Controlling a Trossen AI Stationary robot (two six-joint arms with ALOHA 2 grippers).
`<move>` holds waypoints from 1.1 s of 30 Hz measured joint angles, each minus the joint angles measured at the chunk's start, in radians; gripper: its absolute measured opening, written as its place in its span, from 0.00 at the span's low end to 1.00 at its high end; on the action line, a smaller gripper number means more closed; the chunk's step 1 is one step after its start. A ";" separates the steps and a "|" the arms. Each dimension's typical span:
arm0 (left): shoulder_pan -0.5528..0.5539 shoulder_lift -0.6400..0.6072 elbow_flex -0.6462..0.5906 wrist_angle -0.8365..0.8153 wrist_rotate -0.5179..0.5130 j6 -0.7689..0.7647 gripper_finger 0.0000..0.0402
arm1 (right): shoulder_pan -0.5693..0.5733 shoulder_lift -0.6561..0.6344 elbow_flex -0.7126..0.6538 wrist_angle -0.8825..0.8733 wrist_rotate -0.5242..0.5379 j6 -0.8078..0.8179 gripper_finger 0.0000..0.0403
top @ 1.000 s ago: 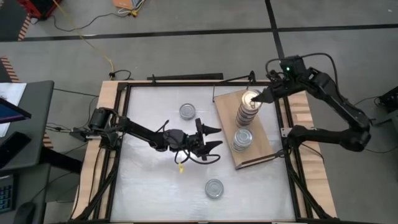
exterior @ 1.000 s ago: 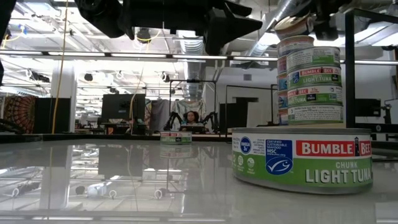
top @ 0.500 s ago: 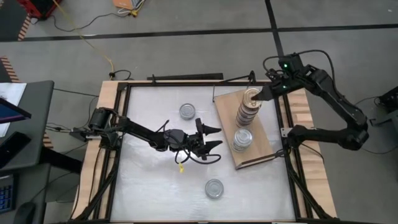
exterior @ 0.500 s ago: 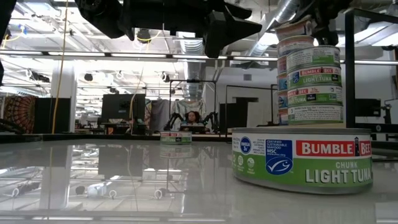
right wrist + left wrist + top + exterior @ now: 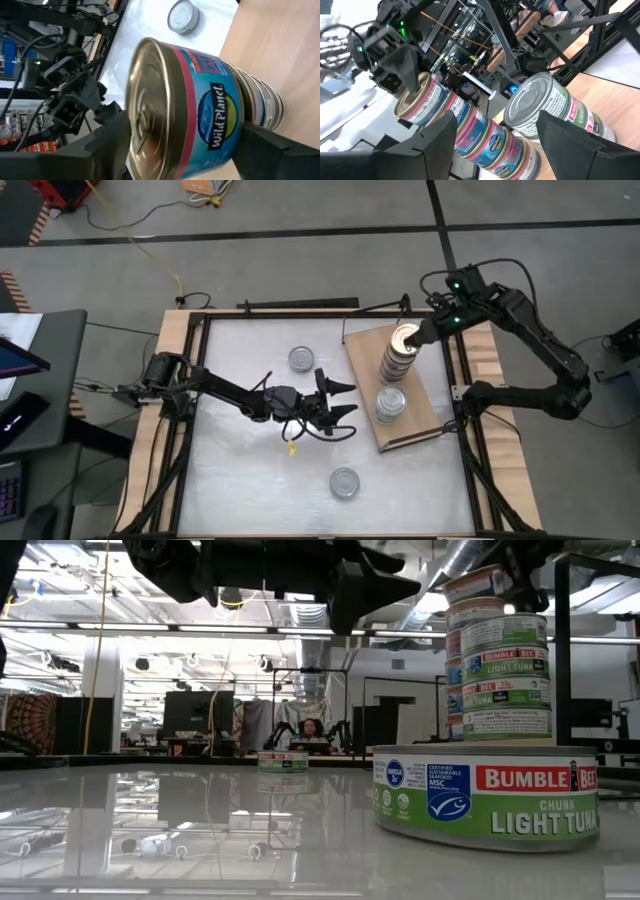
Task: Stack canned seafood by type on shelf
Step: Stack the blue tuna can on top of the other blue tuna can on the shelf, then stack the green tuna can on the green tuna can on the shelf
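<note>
My right hand [image 5: 418,332] sits at the top of the taller stack [image 5: 398,356] on the shelf [image 5: 425,416], its fingers spread to either side of the gold-lidded top tin [image 5: 185,110] and, as far as I can judge, no longer pinching it. In the low view this tin [image 5: 474,585] sits about flat on the column. My left hand [image 5: 338,400] hangs over the middle of the counter [image 5: 240,470] with fingers spread, holding nothing. A shorter stack [image 5: 390,403] with a silver-grey lid stands on the shelf just beside the tall one, and two loose tins — far tin [image 5: 301,359] and near tin [image 5: 344,482] — lie on the counter, well apart. Main risk, in my judgement: a finger brushes the top tin on withdrawal and topples the column, which is many tins high and narrow. A second risk is mixing types when the loose tins are added. Legible writing: "Wild Planet" on the top tin's blue and pink label; "BUMBLE BEE", "CHUNK LIGHT TUNA" and "CERTIFIED SUSTAINABLE SEAFOOD MSC" on the near tin [image 5: 485,797] in the low view; "LIGHT TUNA" on tins lower in the stack.
</note>
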 joint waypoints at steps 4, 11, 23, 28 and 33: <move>0.017 0.000 0.000 0.000 0.017 -0.031 0.65 | 0.000 0.002 0.036 -0.031 0.003 -0.013 0.85; 0.022 0.000 0.000 -0.001 0.023 -0.053 0.65 | 0.000 0.004 0.068 -0.090 0.037 -0.018 0.87; 0.022 0.000 0.000 -0.008 0.033 -0.054 0.65 | -0.008 0.019 0.070 -0.134 0.087 -0.027 0.87; 0.022 0.000 0.000 -0.013 0.032 -0.054 0.65 | -0.015 0.036 0.107 -0.162 0.087 -0.038 0.87; 0.022 -0.018 -0.036 0.000 0.094 -0.051 0.65 | -0.040 0.035 0.214 -0.298 0.109 -0.097 0.86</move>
